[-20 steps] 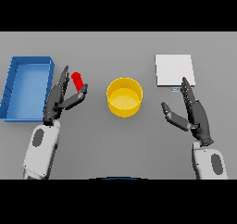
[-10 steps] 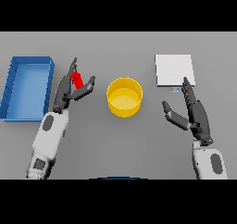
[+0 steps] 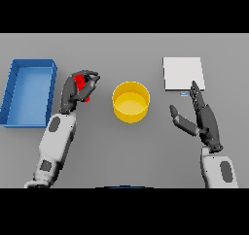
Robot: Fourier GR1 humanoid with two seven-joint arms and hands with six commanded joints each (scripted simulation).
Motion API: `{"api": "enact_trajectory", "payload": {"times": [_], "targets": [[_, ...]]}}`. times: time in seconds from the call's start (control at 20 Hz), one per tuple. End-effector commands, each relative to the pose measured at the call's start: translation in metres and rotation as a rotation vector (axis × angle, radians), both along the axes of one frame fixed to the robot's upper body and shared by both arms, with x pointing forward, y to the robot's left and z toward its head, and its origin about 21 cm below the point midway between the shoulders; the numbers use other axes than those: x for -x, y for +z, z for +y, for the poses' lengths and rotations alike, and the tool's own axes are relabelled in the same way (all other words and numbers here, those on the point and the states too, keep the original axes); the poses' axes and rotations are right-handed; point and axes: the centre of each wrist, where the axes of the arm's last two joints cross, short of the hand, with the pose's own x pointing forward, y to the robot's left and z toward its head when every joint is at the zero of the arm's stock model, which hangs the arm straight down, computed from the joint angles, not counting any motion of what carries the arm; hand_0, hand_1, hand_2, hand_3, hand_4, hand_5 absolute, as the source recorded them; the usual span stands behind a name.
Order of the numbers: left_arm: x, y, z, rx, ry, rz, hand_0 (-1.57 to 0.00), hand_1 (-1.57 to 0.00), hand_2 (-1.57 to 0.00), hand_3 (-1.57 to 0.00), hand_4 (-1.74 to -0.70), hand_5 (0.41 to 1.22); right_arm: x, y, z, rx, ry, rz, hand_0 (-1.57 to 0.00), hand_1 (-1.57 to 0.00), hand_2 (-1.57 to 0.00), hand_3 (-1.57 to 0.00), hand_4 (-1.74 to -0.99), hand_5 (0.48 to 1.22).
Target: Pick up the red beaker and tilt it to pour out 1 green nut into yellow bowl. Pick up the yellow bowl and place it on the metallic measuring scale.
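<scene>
So the left hand (image 3: 78,91) has its fingers (image 3: 92,78) curled right around the red beaker (image 3: 82,87), gripping it from the side. You can only see bits of red peeking between the dark fingers, so I can't tell how far it's tilted or whether it's off the table (image 3: 126,151). It sits to the left of the yellow bowl (image 3: 131,101), near it but not touching, with a clear gap of grey between them.

The bowl is standing upright about mid-table, and I can't make out any nut inside it, just yellow.

Off to the far left there's a blue bin (image 3: 28,92), open on top, just beside the left hand's wrist side.

The metallic measuring scale (image 3: 182,74) is the pale square plate at the upper right, well apart from the bowl.

The right hand (image 3: 202,117) is below the scale, fingers straight and relaxed with the thumb sticking out toward the bowl, holding nothing. Its fingertips reach right up to the scale's near edge.
</scene>
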Motion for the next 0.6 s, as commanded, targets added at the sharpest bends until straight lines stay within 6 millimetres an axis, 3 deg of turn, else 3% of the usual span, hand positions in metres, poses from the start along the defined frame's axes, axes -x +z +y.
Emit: {"api": "enact_trajectory", "payload": {"times": [0.0, 0.1, 0.3, 0.55], "targets": [[0.0, -0.001, -0.003, -0.003, -0.002, -0.012, -1.25, -1.24, -1.24, -1.13, -1.57, 1.079, 0.0, -0.001, 0.0, 0.001, -0.003, 0.0, 0.0, 0.0, 0.0, 0.0, -1.292, 0.651], [0.002, -0.004, -0.001, 0.001, -0.02, -0.042, -1.36, -1.36, -1.36, -1.18, -1.62, 1.13, -0.001, -0.004, -0.001, 0.0, -0.006, 0.013, 0.0, 0.0, 0.0, 0.0, -1.29, 0.649], [0.002, 0.005, -0.01, -0.045, -0.04, -0.026, -1.49, -1.48, -1.48, -1.41, -1.53, 1.184, 0.002, -0.005, 0.0, 0.005, -0.005, -0.001, 0.0, 0.0, 0.0, 0.0, -1.287, 0.65], [-0.002, 0.026, -0.008, -0.041, -0.032, -0.07, -1.54, -1.54, -1.54, -1.52, -1.5, 1.209, 0.001, -0.002, 0.003, 0.002, -0.003, -0.013, 0.0, 0.0, 0.0, 0.0, -1.294, 0.659]]}}
